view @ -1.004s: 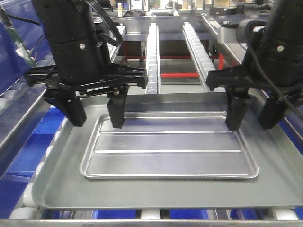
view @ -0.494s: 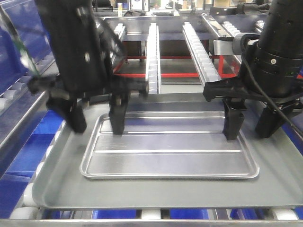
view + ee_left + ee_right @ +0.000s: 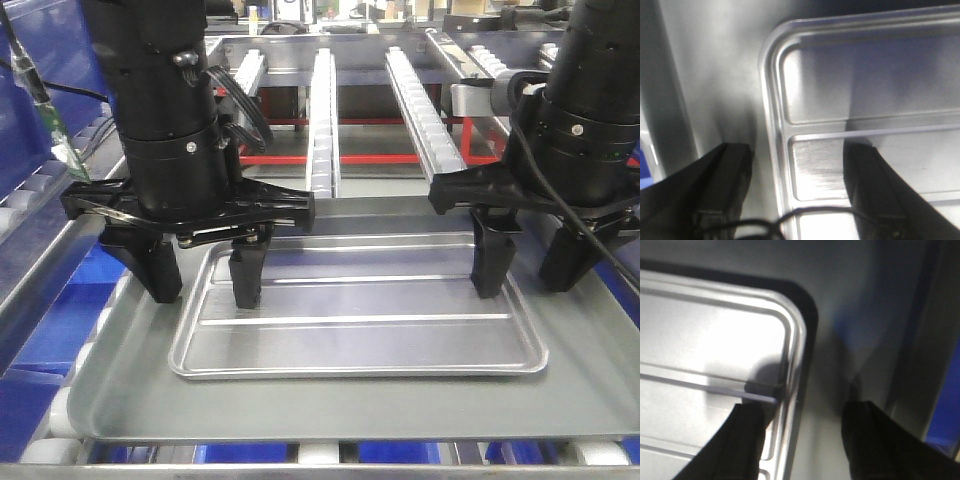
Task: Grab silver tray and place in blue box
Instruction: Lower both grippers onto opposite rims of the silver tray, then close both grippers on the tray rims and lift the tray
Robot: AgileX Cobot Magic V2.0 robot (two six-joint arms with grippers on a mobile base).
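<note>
Status: pre-grasp on the silver tray [image 3: 360,330], nothing lifted yet.

- Tray lies flat inside the larger grey tray [image 3: 130,400], which rests on the conveyor rollers [image 3: 60,420]. Ribs run left-right.
- Left gripper [image 3: 200,280]: fingers spread, straddling the tray's left short rim. The left wrist view shows one finger [image 3: 722,185] outside on the grey tray and the other [image 3: 870,185] inside on the ribbed base, rim between them. No pinch.
- Right gripper [image 3: 528,265]: same on the right short rim, fingers spread. The right wrist view has the inner finger [image 3: 747,440] just beside the rim, inside it, and the outer one [image 3: 875,440] apart on the grey tray. Not clamped.
- Can't tell from the blur whether the fingertips actually touch the metal.

Next move, my read: close both grippers on the rims together, then lift level. The rim is low and shiny, so there's little to bite on and it may slip. If one side grips before the other, the tray will likely skate across the grey tray or tilt. The grey tray mustn't come up with it.

Blue box: can't pick it out for certain. Blue plastic [image 3: 70,320] shows below and left of the rollers and may be it. No rim visible.

Text/brands: nothing readable in any view.
</note>
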